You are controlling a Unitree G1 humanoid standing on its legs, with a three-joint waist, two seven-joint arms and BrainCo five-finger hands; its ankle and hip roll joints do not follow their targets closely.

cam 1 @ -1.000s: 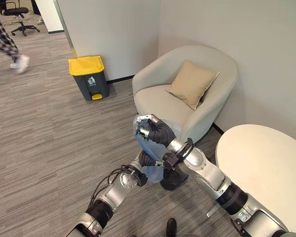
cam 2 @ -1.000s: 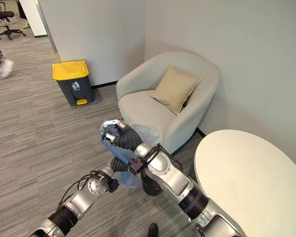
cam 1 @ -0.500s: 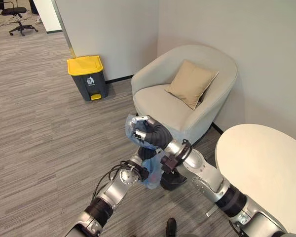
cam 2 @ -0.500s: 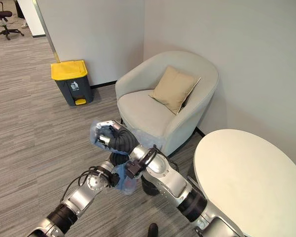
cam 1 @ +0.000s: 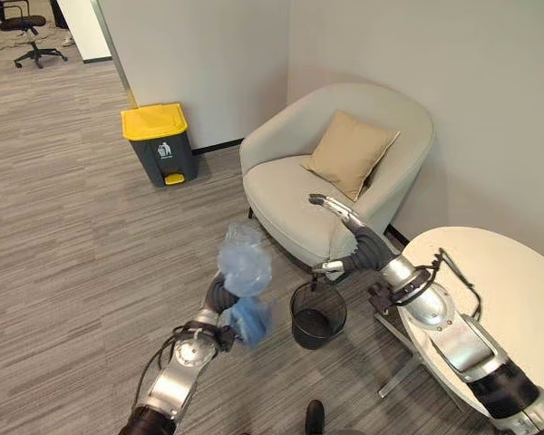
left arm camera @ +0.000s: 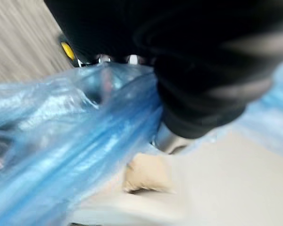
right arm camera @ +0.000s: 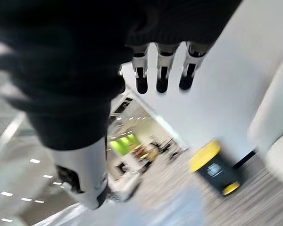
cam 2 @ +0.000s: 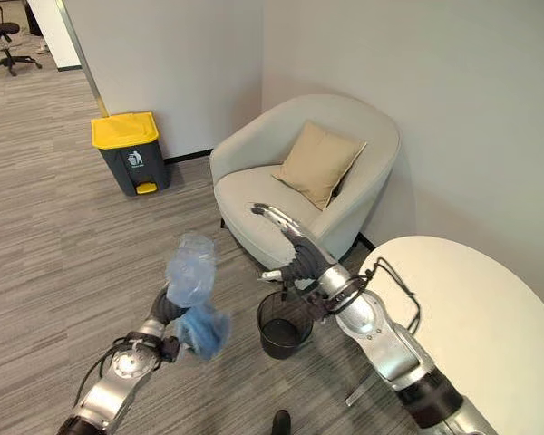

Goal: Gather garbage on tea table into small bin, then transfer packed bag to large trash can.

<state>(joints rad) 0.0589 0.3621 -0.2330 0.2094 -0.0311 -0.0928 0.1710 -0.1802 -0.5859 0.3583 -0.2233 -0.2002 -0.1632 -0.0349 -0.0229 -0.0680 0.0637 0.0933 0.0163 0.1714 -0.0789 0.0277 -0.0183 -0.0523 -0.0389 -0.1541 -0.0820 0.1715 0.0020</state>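
My left hand (cam 1: pixel 218 297) is shut on a crumpled blue garbage bag (cam 1: pixel 245 265), which it holds off the floor to the left of the small black wire bin (cam 1: pixel 318 314). The bag (left arm camera: pixel 61 141) spreads across the left wrist view, close to the hand's dark cover. Apart from the bag, my right hand (cam 1: pixel 355 237) is open with straight fingers (right arm camera: pixel 160 70), above the bin and in front of the armchair seat. The large grey trash can with a yellow lid (cam 1: pixel 159 142) stands by the wall, far to the left; it also shows as the yellow-lidded can (right arm camera: pixel 212 165).
A beige armchair (cam 1: pixel 281 186) with a tan cushion (cam 1: pixel 349 152) fills the corner behind the bin. The round white table (cam 1: pixel 508 299) is at the right. An office chair (cam 1: pixel 23 23) stands far back left. Grey striped carpet lies between me and the trash can.
My right hand let go of the bag's top and swung right, opening. The left hand carried the bag left, off the small bin, which now shows. The passer-by has left.
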